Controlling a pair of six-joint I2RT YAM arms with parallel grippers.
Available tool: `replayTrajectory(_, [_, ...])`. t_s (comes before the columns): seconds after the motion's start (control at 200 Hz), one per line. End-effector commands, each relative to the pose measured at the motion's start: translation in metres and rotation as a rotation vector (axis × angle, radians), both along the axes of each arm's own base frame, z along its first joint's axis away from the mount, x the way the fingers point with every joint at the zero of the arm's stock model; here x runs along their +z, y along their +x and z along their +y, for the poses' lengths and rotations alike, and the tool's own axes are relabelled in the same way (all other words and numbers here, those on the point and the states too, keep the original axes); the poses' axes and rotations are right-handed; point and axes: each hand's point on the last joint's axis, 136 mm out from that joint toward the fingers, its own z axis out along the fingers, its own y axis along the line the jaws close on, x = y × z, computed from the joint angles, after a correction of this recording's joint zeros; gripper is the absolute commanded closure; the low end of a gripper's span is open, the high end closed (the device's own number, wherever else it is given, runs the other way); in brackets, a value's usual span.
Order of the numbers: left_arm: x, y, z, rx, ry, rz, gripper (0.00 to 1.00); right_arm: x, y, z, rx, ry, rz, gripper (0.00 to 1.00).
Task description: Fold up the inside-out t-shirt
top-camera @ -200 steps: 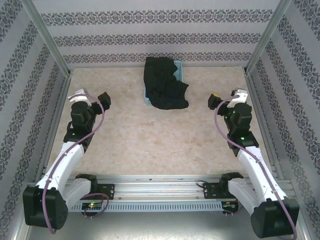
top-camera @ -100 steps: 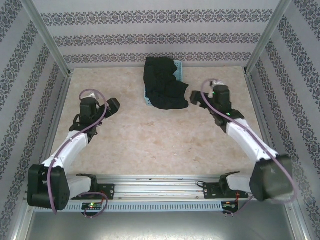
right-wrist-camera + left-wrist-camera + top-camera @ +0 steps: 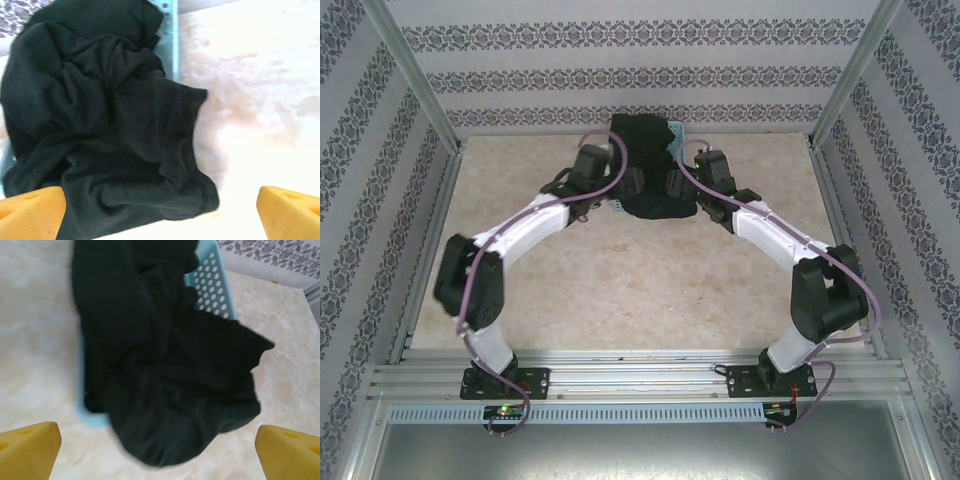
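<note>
The desk [image 3: 620, 290] carried a light blue basket [image 3: 676, 130] at its far middle. The black t-shirt [image 3: 645, 165] was heaped over the basket. Its long axis ran from the far edge toward the arms, and its near end spilled off the basket onto the desk.

A second before, both arms sat folded back at the desk's sides, well apart from the shirt. Now they stretched forward and inward, with the left gripper [image 3: 633, 184] and right gripper [image 3: 672, 184] flanking the shirt's near end. The heap lay where it had been.

The top view showed just a sliver of basket. The wrist views showed its perforated wall and the shirt's crumpled folds. They also showed each gripper's yellow fingers [image 3: 30, 452] spread wide, closed on nothing. Whether they touched the cloth could not be told.
</note>
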Motion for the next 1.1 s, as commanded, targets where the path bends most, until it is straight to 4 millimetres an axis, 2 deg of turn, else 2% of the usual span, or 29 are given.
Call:
replayTrajectory(0.0, [-0.028, 0.012, -0.012, 0.020, 0.154, 0.088, 0.00, -0.010, -0.026, -0.035, -0.096, -0.040, 0.041, 0.02])
replayTrajectory(0.125, [-0.041, 0.040, -0.019, 0.069, 0.252, 0.116, 0.00, -0.020, -0.057, -0.062, -0.131, -0.042, 0.073, 0.02])
replayTrajectory(0.245, [-0.048, 0.067, -0.023, 0.106, 0.320, 0.104, 0.00, -0.023, -0.082, -0.076, -0.146, -0.017, 0.069, 0.02])
replayTrajectory(0.33, [-0.060, 0.085, -0.023, 0.134, 0.382, 0.106, 0.00, -0.023, -0.095, -0.079, -0.146, 0.001, 0.065, 0.02])
replayTrajectory(0.465, [-0.093, 0.106, -0.020, 0.190, 0.453, 0.101, 0.00, -0.025, -0.113, -0.079, -0.148, 0.046, 0.068, 0.02])
replayTrajectory(0.6, [-0.119, 0.126, -0.027, 0.187, 0.463, 0.046, 0.00, -0.022, -0.131, -0.077, -0.145, 0.096, 0.057, 0.02])
replayTrajectory(0.654, [-0.126, 0.130, -0.030, 0.176, 0.469, 0.036, 0.04, -0.022, -0.139, -0.077, -0.147, 0.112, 0.053, 0.02])
replayTrajectory(0.704, [-0.133, 0.132, -0.028, 0.177, 0.476, 0.041, 0.12, -0.021, -0.145, -0.079, -0.150, 0.120, 0.045, 0.02])
replayTrajectory(0.764, [-0.137, 0.132, -0.022, 0.193, 0.479, 0.054, 0.29, -0.019, -0.152, -0.083, -0.159, 0.118, 0.034, 0.02])
replayTrajectory(0.834, [-0.143, 0.131, -0.011, 0.215, 0.478, 0.086, 0.44, -0.020, -0.159, -0.089, -0.173, 0.111, 0.025, 0.02])
replayTrajectory(0.989, [-0.147, 0.127, 0.038, 0.303, 0.455, 0.193, 0.90, -0.017, -0.169, -0.099, -0.191, 0.104, 0.017, 0.02])
replayTrajectory(1.044, [-0.147, 0.129, 0.056, 0.309, 0.438, 0.206, 1.00, -0.014, -0.170, -0.101, -0.193, 0.104, 0.011, 0.02])
replayTrajectory(1.094, [-0.148, 0.130, 0.072, 0.304, 0.422, 0.214, 1.00, -0.012, -0.172, -0.103, -0.198, 0.106, 0.006, 0.02])
